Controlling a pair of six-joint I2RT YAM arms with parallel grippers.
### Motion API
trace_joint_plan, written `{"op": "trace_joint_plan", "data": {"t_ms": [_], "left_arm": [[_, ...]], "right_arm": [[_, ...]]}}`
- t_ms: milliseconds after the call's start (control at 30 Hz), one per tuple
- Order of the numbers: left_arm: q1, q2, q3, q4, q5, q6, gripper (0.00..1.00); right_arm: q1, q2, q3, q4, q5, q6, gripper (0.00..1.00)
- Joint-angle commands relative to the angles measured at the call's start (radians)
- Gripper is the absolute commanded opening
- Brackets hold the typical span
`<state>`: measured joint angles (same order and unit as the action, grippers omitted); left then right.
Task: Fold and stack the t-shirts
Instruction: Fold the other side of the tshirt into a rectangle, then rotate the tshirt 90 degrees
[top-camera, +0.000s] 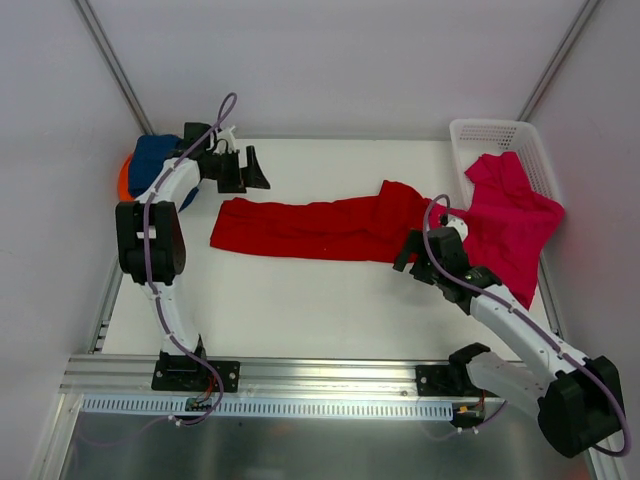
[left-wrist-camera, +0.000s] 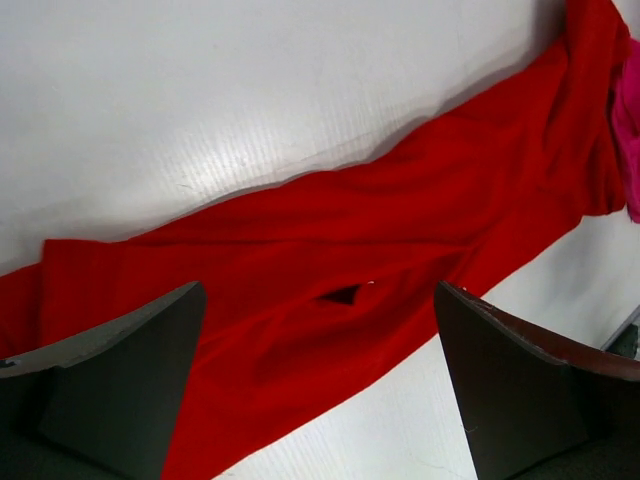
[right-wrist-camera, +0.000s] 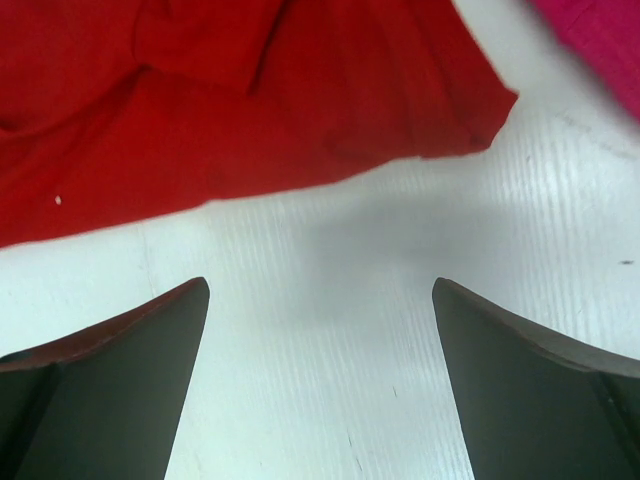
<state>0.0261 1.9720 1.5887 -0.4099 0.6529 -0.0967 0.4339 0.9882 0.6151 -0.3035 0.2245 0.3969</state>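
The red t-shirt (top-camera: 310, 228) is laid across the middle of the table (top-camera: 300, 310) as a long narrow band, judged only partly folded. The navy t-shirt (top-camera: 155, 155) is piled on the orange t-shirt (top-camera: 124, 178) at the far left corner, and the magenta t-shirt (top-camera: 510, 225) is draped over the white basket (top-camera: 480, 130), not yet folded. The left gripper (top-camera: 245, 172) is held over the band's left end and the right gripper (top-camera: 408, 252) just beside its right end, both with jaws spread wide and nothing grasped.

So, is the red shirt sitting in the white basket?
No, the red t-shirt lies stretched out on the table, while the pink t-shirt drapes over the edge of the white basket.
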Motion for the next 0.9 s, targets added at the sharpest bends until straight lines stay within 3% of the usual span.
{"op": "trace_joint_plan", "data": {"t_ms": [0,167,367,433,533,733,867], "left_arm": [[-0.018,0.008,0.048,-0.029,0.039,0.020,0.99],[-0.020,0.054,0.059,-0.067,-0.022,0.038,0.99],[-0.020,0.068,0.054,-0.086,-0.270,0.072,0.99],[-0.022,0.080,0.059,-0.090,-0.289,0.072,0.99],[-0.022,0.074,0.095,-0.096,-0.118,0.061,0.99],[-0.285,0.099,0.160,-0.099,0.346,0.134,0.99],[-0.417,0.207,0.221,-0.102,0.462,0.100,0.99]], "right_arm": [[0.049,-0.051,-0.028,0.018,0.027,0.048,0.98],[0.065,-0.150,-0.092,0.014,0.035,0.072,0.99],[0.080,-0.293,-0.164,-0.037,0.036,0.094,0.99],[0.091,-0.356,-0.189,-0.058,0.024,0.105,0.98],[0.103,-0.436,-0.209,-0.092,0.019,0.117,0.98],[0.124,-0.548,-0.256,-0.089,0.010,0.155,0.97],[0.140,-0.563,-0.255,-0.094,0.004,0.157,0.97]]}}
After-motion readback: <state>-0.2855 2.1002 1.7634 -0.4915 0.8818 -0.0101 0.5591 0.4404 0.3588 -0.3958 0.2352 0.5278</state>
